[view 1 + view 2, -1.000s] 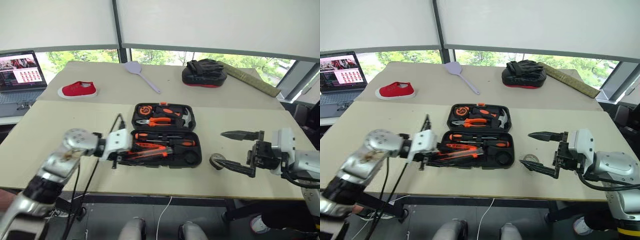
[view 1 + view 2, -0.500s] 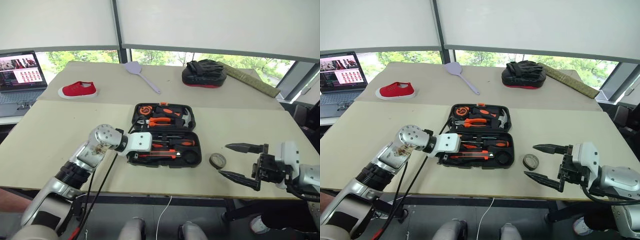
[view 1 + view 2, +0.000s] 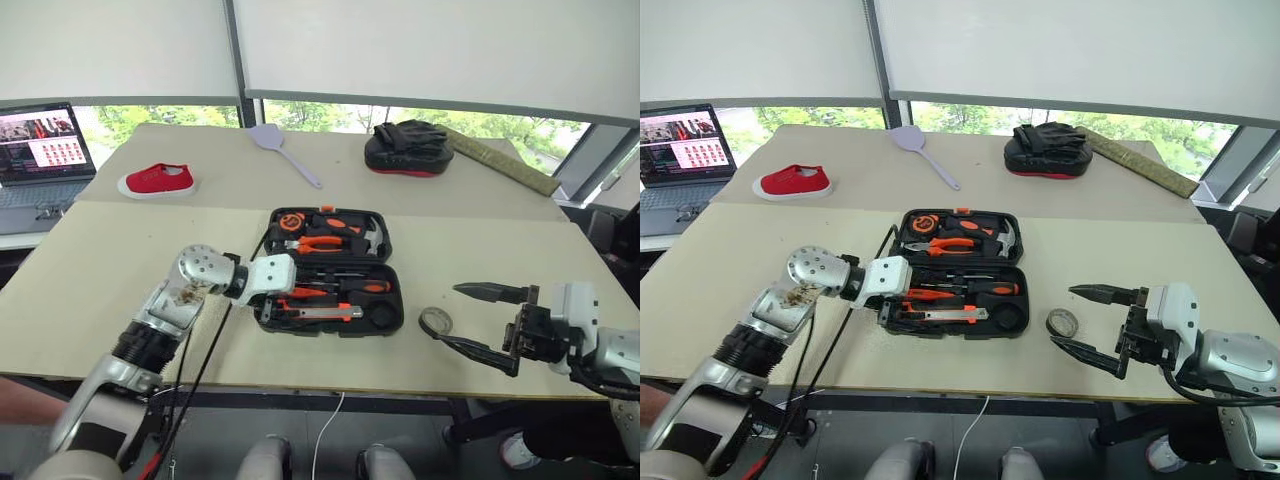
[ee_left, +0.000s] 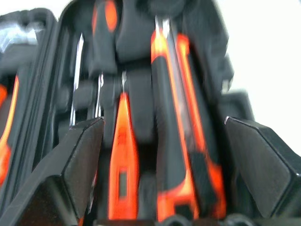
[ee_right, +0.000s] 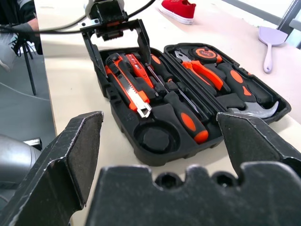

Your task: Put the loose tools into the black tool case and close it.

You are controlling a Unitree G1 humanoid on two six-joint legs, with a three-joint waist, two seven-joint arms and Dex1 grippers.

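Note:
The black tool case (image 3: 397,319) lies open mid-table. Its near half holds slim orange-and-black screwdrivers (image 3: 345,287) and the orange-black utility knife (image 5: 133,85). The far half holds pliers, a hammer and a tape measure. My left gripper (image 5: 123,63) is open at the left end of the near half, its fingers (image 4: 75,165) straddling the knife and an orange screwdriver (image 4: 121,160) without holding either. The small grey-black tape roll (image 3: 1061,322) lies on the table right of the case. My right gripper (image 3: 1063,317) is open, and its fingertips frame the roll in the head views.
On the far table lie a lilac spatula (image 3: 284,150), a red shoe (image 3: 155,180), a black padded mitt (image 3: 408,148) and a long olive board (image 3: 500,156). A laptop (image 3: 40,145) stands at the far left. A cable (image 3: 200,360) hangs from my left arm.
My left gripper has opened and let go of the utility knife, which now lies flat in the case's near half. The left hand moved a little further over the case.

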